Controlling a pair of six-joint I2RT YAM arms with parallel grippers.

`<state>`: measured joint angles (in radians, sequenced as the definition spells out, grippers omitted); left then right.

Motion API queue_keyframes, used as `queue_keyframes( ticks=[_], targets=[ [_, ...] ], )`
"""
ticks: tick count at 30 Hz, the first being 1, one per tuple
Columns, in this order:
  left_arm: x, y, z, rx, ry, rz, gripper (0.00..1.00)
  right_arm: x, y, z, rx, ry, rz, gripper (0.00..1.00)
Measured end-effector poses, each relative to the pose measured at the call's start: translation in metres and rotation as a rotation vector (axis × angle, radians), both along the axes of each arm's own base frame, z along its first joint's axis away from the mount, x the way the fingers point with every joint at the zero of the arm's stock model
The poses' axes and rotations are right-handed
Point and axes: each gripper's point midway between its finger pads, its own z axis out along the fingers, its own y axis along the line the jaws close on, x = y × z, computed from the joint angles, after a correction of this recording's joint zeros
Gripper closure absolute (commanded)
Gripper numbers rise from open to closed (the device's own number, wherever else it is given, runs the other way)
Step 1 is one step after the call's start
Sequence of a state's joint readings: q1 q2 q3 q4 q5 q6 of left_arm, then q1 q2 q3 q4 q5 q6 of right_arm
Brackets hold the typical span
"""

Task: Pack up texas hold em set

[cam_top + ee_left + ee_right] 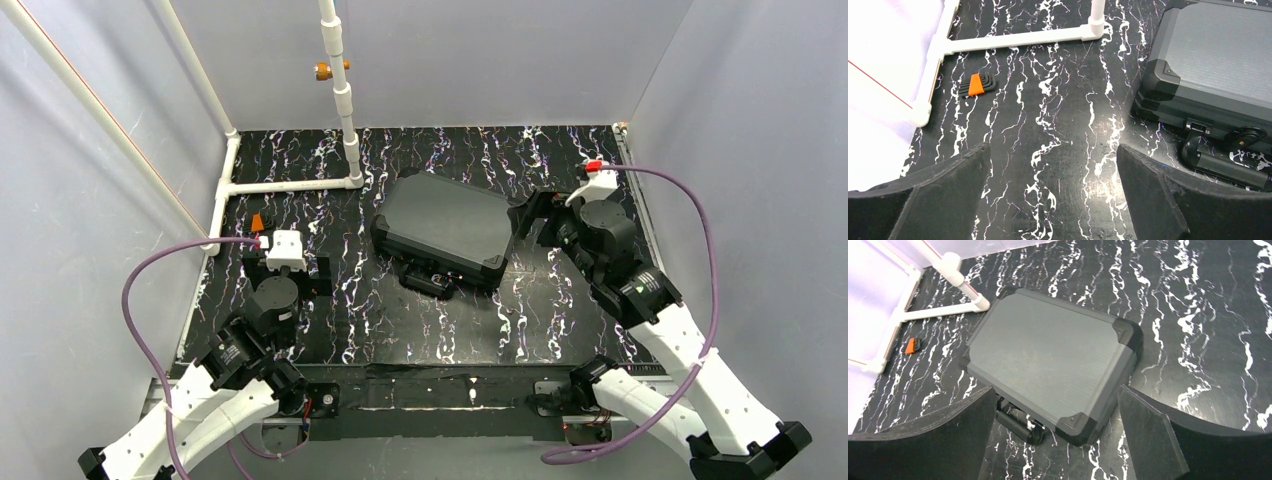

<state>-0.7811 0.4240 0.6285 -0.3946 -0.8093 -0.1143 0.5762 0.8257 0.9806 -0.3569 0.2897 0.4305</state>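
The texas hold em set is a black hard case (445,222) lying shut and skewed near the middle of the marbled table, its lid down and its front handle (425,281) toward the arms. Chips and cards are hidden inside. My right gripper (535,222) hovers open just right of the case. In the right wrist view the case (1048,357) fills the middle, its near corner between the spread fingers (1158,435). My left gripper (288,270) is open over bare table, left of the case. The left wrist view shows the case (1213,65) and handle (1223,162) at right.
A white pipe frame (290,185) runs along the far left of the table, with an upright pipe (340,90) behind the case. A small orange block with black keys (977,84) lies near the left pipe. Grey walls close the table's sides and back.
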Motion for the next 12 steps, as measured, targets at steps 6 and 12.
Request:
queue_keyframes(
  ticks=[6,12],
  targets=[
    [0.001,0.0,0.003,0.001,-0.014,0.0,0.03,-0.01,-0.018,-0.011,0.002,0.015,-0.063,0.02],
    [0.002,0.0,0.004,0.007,-0.014,-0.001,0.03,-0.015,-0.03,-0.01,0.008,0.004,-0.112,0.02]
  ],
)
